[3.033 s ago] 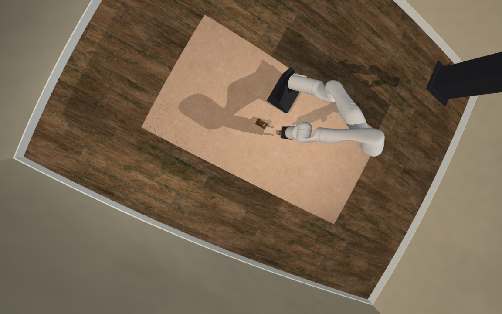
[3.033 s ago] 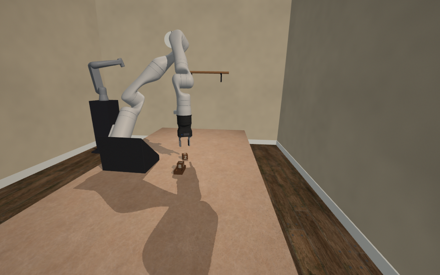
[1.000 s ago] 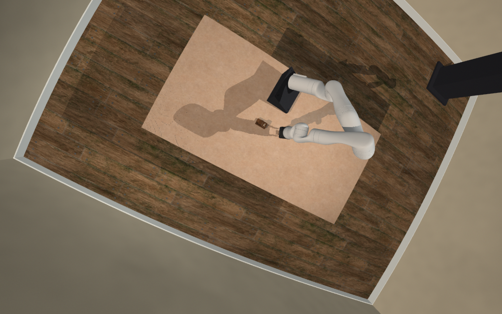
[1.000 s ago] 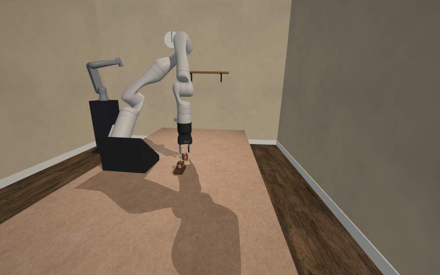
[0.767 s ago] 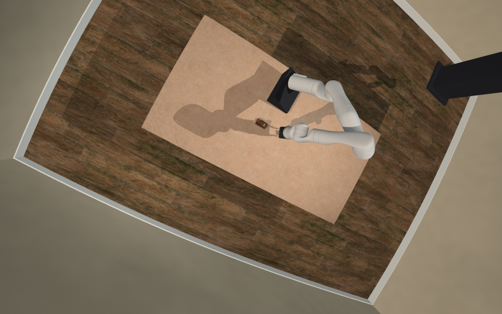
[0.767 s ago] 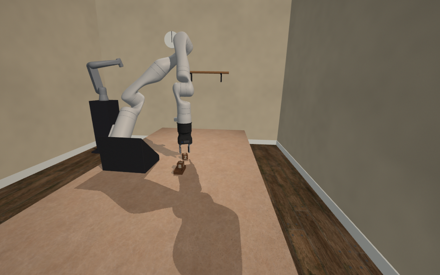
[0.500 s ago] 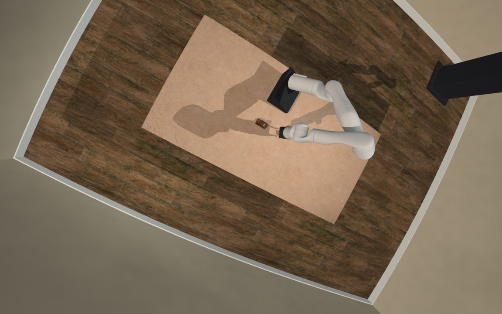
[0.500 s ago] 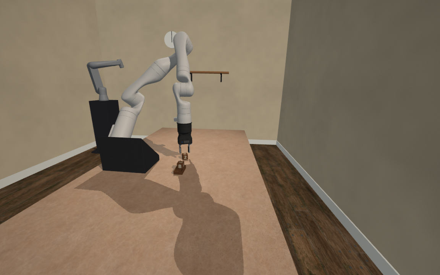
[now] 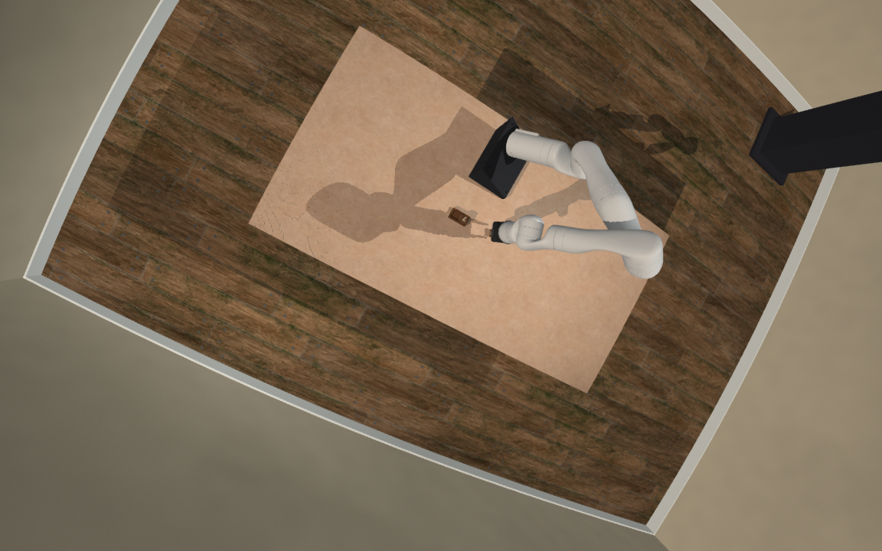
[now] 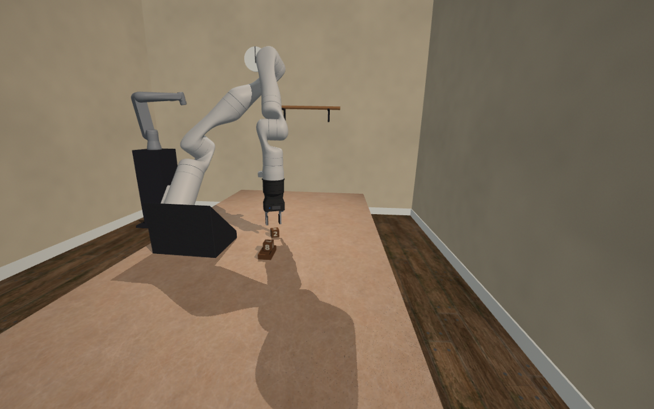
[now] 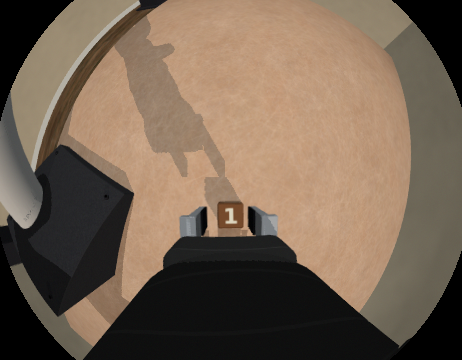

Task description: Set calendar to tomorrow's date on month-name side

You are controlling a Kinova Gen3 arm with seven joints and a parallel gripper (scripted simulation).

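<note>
One brown cube [image 10: 274,233] [image 11: 237,206] stands on the table outside the tray, with a 1 on top and a 2 facing the exterior camera. It is not visible in the top view. The other brown cube [image 10: 267,245] [image 9: 465,218] stands in the tray at one end, with an 8 facing the exterior camera. The small brown tray [image 10: 264,256] [image 9: 452,213] sits on the table. The month's name is not readable. My gripper [image 10: 273,222] [image 11: 227,216] is open and points down. Its fingertips are above the loose cube, one towards either side, holding nothing.
The black robot base [image 9: 499,167] [image 10: 181,231] [image 11: 76,215] stands on the table beside the tray. A second, grey arm on a black pedestal [image 10: 154,178] [image 9: 841,133] stands beyond the table. The arm's shadow falls across the table around the tray.
</note>
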